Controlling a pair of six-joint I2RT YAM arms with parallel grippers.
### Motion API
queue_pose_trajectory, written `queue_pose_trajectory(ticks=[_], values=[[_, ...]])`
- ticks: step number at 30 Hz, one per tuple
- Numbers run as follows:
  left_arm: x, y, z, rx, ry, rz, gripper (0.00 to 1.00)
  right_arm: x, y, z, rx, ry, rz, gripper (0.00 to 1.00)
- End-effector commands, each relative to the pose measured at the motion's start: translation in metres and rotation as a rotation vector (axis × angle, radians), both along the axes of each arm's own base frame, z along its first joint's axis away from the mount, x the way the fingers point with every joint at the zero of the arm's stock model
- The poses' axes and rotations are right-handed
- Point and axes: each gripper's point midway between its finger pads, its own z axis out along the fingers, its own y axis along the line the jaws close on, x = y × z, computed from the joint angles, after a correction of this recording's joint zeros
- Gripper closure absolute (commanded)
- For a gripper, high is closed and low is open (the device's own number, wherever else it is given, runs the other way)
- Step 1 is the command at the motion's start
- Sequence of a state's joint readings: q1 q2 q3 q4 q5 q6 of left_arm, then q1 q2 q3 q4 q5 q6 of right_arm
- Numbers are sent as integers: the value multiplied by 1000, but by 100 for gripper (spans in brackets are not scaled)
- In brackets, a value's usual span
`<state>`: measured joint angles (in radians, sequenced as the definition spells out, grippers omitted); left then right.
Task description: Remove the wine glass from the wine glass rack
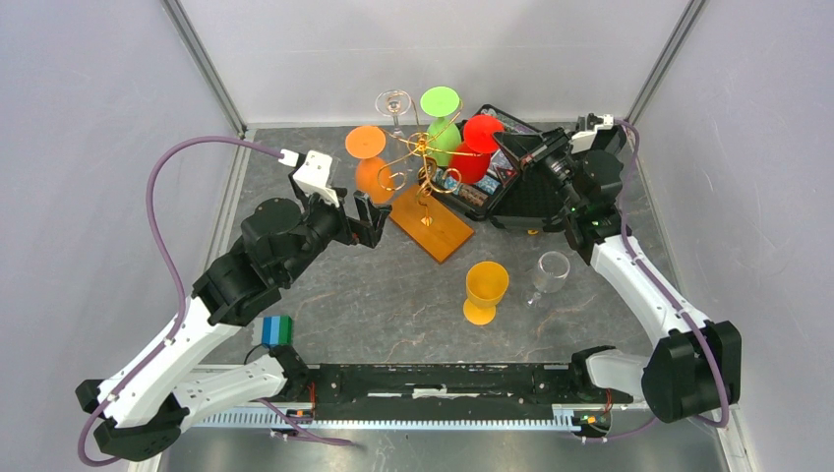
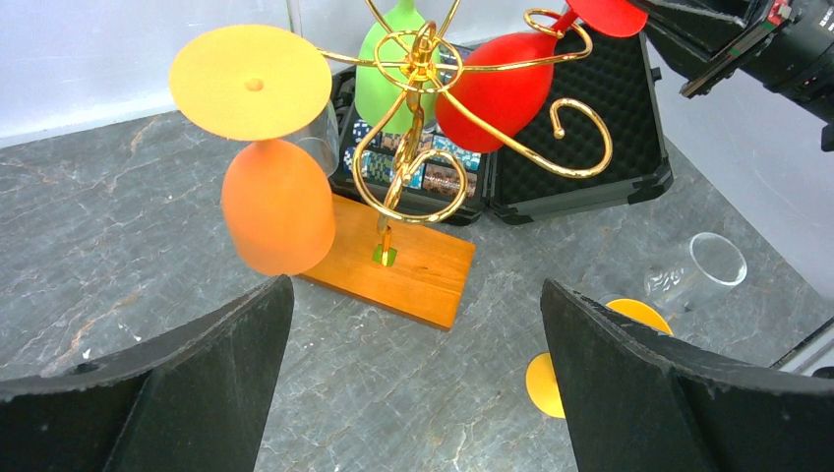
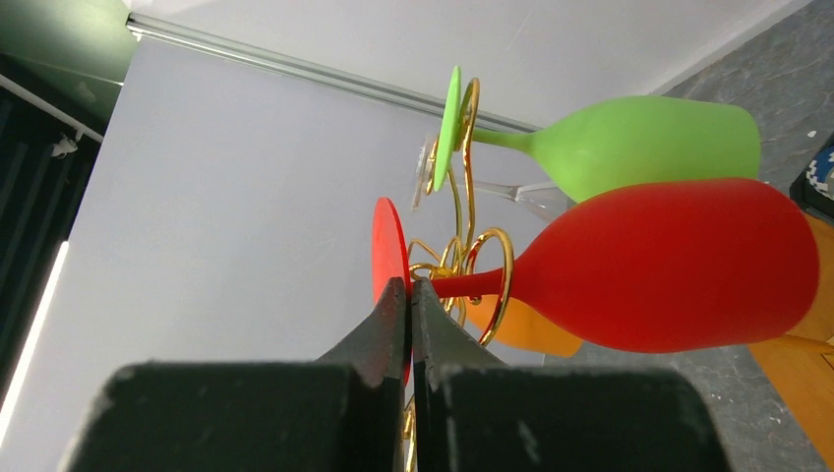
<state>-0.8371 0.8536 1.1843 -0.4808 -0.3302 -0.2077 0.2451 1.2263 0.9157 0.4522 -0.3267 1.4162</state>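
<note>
While my right gripper (image 3: pixel 408 287) pinches the foot of the red wine glass (image 3: pixel 669 265), a crooked pull could topple the wine glass rack (image 1: pixel 433 228).

The right tool (image 3: pixel 410 287) covers part of the foot of the red glass (image 3: pixel 669 265), so contact there cannot be told.

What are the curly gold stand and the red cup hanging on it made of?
The curly gold wire rack: probably metal, polished; thin bent rods glint. The red wine glass: opaque with soft sheen, likely plastic, possibly coated glass.
</note>
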Motion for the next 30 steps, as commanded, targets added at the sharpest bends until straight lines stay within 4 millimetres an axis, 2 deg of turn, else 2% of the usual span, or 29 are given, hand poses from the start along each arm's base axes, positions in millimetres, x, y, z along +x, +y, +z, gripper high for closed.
queue_pose_trajectory(ticks=[1, 6, 13, 20, 26, 30], values=[[1, 0, 14, -21, -59, -11, 0, -10, 9, 22, 3, -42, 6, 100], [0, 0, 15, -22, -62, -13, 0, -8, 14, 15, -6, -8, 7, 100], [-1, 1, 16, -22, -63, -17, 0, -3, 3, 1, -34, 25, -77, 100], [0, 1, 14, -19, -62, -14, 0, -9, -8, -9, -50, 79, -132, 100], [2, 0, 12, -22, -61, -7, 0, -21, 3, -5, -36, 68, -76, 100], [2, -1, 12, -25, -59, -7, 0, -20, 11, 5, -21, 43, -46, 100]])
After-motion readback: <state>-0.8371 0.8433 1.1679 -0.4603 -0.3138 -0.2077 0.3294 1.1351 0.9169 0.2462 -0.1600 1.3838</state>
